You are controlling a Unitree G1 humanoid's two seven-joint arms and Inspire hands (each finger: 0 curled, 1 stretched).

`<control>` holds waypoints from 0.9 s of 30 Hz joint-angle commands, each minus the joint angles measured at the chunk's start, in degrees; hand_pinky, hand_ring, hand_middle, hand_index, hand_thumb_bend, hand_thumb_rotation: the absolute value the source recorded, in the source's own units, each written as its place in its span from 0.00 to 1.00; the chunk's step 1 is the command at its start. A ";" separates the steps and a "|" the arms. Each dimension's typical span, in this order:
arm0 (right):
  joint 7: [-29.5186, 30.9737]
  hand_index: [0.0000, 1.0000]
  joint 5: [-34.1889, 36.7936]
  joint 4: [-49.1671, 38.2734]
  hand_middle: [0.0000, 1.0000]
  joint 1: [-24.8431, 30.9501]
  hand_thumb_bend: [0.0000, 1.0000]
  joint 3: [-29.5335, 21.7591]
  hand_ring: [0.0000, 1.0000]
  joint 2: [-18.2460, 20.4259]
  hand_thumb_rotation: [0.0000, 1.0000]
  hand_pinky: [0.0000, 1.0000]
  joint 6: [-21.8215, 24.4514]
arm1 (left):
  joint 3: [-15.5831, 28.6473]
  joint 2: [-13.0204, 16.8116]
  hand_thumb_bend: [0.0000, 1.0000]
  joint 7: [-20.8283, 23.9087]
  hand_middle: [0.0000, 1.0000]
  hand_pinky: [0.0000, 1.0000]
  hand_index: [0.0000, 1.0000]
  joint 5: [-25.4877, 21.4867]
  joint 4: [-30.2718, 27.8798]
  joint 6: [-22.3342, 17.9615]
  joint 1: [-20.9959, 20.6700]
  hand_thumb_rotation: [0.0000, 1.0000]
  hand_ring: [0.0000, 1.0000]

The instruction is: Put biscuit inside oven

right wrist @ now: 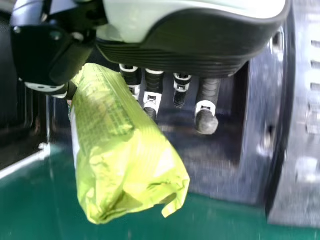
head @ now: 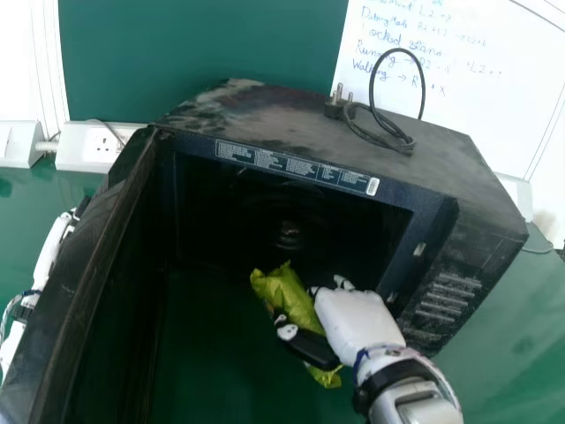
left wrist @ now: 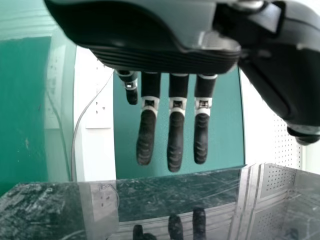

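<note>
R hand [head: 353, 320] pinching biscuit pkt [head: 293, 296] by microwave [head: 265, 108]; pkt slanted, so might snag front frame [head: 431, 225], slip loose. L hand [left wrist: 175, 137] idle, fingers straight.

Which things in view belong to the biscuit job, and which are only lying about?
For the job: biscuit packet, held in right hand; microwave oven; its open door.

Only lying about: power plug with cord, on oven top; whiteboard behind.

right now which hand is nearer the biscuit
The right. The right hand grips the biscuit, its thumb across it, in front of the oven. The left hand is apart from it, beyond the outer side of the open door.
</note>
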 commanded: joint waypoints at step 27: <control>-20.23 0.48 2.96 17.55 0.47 -11.12 0.53 1.55 0.14 -1.77 0.00 0.06 3.05 | -0.13 -0.38 0.52 -0.39 0.41 0.27 0.49 0.28 1.73 -2.12 0.20 0.06 0.31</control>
